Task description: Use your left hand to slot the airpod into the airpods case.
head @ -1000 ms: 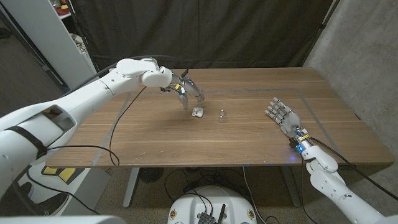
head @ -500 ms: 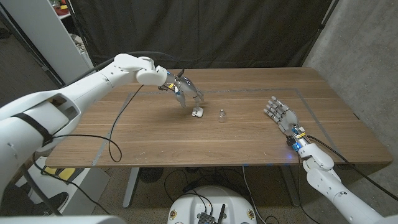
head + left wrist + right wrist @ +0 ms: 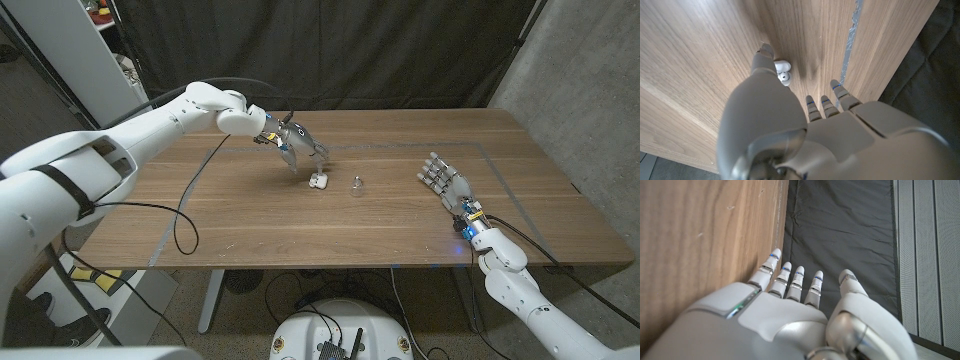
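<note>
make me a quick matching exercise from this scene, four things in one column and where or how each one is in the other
Things:
1. left hand
2. right hand
3. airpods case
4. light bulb

Places or states:
A. small item lying alone on the wood, between the case and the right hand
B. open, fingers spread, near the table's right side
C. white, on the table just below the left hand's fingertips
D. reaching down over the table's middle

Pairs: 1-D, 2-B, 3-C, 4-A

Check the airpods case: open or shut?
Open. In the head view the airpods case shows its lid raised; the left wrist view shows its cavity beside the left hand.
</note>
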Motion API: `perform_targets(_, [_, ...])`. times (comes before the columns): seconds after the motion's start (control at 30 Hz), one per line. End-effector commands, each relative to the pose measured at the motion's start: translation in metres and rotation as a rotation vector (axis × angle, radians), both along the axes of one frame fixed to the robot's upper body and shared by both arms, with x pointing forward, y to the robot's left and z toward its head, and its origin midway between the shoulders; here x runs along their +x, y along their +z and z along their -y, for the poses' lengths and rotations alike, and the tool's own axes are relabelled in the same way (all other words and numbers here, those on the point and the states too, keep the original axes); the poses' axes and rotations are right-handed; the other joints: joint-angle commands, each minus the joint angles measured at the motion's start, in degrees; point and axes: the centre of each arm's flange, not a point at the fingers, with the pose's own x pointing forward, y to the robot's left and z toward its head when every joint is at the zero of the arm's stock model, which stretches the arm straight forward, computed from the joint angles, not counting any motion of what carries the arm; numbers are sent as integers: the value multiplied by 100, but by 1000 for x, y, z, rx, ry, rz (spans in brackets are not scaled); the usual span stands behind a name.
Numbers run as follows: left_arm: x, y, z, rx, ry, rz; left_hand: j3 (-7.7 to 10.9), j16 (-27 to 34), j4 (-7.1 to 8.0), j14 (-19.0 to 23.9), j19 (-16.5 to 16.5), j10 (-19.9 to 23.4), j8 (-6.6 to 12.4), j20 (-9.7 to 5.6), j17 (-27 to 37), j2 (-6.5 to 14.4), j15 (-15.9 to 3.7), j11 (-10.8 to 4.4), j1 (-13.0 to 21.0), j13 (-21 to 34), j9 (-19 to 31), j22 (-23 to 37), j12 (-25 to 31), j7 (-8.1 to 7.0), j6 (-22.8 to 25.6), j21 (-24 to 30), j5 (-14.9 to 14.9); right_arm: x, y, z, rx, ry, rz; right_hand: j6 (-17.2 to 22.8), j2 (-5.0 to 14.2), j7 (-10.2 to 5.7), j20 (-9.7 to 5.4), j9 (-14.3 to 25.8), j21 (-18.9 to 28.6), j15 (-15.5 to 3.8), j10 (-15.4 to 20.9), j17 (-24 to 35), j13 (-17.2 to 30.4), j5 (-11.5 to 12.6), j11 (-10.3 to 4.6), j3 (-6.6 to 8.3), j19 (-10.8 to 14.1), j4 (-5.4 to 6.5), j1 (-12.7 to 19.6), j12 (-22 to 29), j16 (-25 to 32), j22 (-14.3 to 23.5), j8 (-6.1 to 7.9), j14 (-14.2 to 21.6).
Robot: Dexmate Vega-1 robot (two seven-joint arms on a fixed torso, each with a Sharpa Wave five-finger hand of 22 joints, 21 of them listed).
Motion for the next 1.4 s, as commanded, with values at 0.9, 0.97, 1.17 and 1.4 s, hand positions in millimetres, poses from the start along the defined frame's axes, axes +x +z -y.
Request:
perform_targets(0.9, [-9, -14, -7, -83, -26, -33, -162, 56, 218, 78, 7, 144, 161, 48, 17, 155, -212, -128, -301, 12, 127, 34, 93, -17, 313, 25, -65, -54, 74, -16, -324, -109, 208, 269, -55, 233, 110, 18, 25, -567, 17, 4, 21, 7, -259, 34, -48, -88, 35, 25, 22, 24, 30, -7])
perform_targets(0.97, [-9, -17, -9, -82, -27, -41, -169, 56, 216, 83, 8, 152, 171, 45, 16, 150, -218, -131, -298, 12, 132, 34, 97, -18, 336, 26, -67, -54, 74, -16, -316, -108, 206, 270, -56, 270, 110, 17, 25, -568, 22, 5, 21, 6, -249, 30, -50, -85, 31, 27, 24, 24, 28, -6])
perform_targets(1.17, [-6, -21, -10, -89, -41, -38, -186, 55, 206, 92, 10, 152, 189, 55, 12, 137, -228, -131, -277, 11, 143, 34, 100, -20, 379, 28, -72, -55, 72, -20, -309, -108, 208, 263, -59, 289, 111, 15, 25, -569, 35, 4, 21, 6, -245, 25, -58, -88, 30, 31, 24, 24, 21, -8])
perform_targets(1.4, [-1, -23, -7, -101, -69, -21, -196, 56, 192, 105, 17, 187, 185, 48, 8, 132, -240, -148, -245, 11, 154, 34, 116, -18, 369, 33, -74, -60, 69, -22, -304, -113, 210, 266, -60, 302, 108, 13, 25, -563, 45, 5, 20, 5, -234, 17, -66, -84, 23, 33, 27, 24, 19, -8])
